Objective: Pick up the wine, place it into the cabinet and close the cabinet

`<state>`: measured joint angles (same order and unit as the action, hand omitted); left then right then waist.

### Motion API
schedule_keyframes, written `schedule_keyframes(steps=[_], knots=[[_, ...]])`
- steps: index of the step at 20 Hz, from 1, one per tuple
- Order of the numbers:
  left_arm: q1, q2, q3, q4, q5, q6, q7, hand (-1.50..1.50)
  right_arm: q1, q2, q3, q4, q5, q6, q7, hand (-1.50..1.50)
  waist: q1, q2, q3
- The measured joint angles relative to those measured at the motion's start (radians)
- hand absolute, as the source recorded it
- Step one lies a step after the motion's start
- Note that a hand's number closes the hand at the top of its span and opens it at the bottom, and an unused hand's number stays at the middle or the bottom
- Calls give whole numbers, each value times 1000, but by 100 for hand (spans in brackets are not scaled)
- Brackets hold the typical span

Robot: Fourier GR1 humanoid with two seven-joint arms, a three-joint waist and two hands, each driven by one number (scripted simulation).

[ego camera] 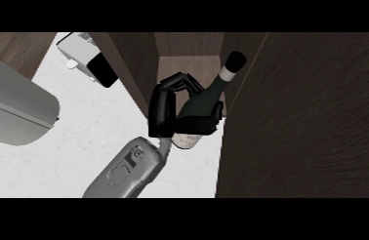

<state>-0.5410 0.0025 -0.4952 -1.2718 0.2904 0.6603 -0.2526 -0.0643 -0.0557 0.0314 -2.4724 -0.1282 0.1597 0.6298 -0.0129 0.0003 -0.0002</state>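
Hand (167, 110) wraps wine (204, 105) — inside cabinet (296, 127).

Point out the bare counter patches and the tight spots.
Bare white counter lies between the grey appliance, the toaster and the forearm. It is crowded at the open cabinet: the hand and wine bottle fill the gap beside the dark cabinet door.

forearm (128, 171): grey, rounded shell, dark panel markings | hand (164, 112): black, blocky palm | fingers (180, 82): black, segmented
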Motion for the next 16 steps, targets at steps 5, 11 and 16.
schedule_keyframes(steps=[5, 11, 16], knots=[[3, 0, 13, 68, 11, -10, -83, 150, -18, -15, -31, 0, -6, 3, 12, -150, 1, 0, 0], [-23, -2, 68, 149, 44, -28, -149, 150, -25, -3, -19, 5, -3, -5, 10, -150, 2, 0, 0], [-79, -2, 130, 233, 73, -54, -180, 150, -34, 9, 6, 8, 3, -18, 13, -150, 1, 0, 0]])
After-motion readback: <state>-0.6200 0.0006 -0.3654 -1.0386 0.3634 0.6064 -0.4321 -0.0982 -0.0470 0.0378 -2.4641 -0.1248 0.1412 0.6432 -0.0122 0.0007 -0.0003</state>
